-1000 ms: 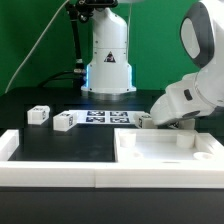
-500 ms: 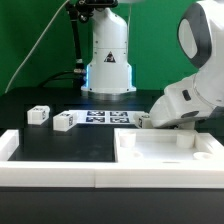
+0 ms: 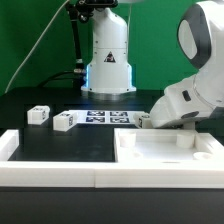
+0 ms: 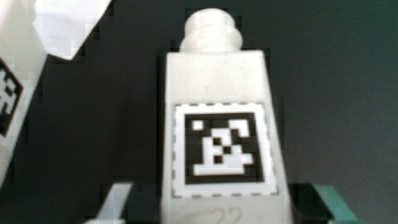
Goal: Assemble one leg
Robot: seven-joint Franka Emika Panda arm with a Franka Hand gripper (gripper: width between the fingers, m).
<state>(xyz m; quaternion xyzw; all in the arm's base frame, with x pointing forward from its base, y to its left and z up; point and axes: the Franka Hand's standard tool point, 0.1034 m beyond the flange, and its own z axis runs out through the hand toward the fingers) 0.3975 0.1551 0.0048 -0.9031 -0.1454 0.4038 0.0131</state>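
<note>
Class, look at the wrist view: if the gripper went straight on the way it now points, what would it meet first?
The leg, dead ahead of the gripper; its fingers already clamp the leg.

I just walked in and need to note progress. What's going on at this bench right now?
The arm has its gripper down at table level, by the end of the marker board. In the wrist view one leg lies between the fingers, clamped. A second leg and a third leg lie loose on the exterior view's left.
</note>
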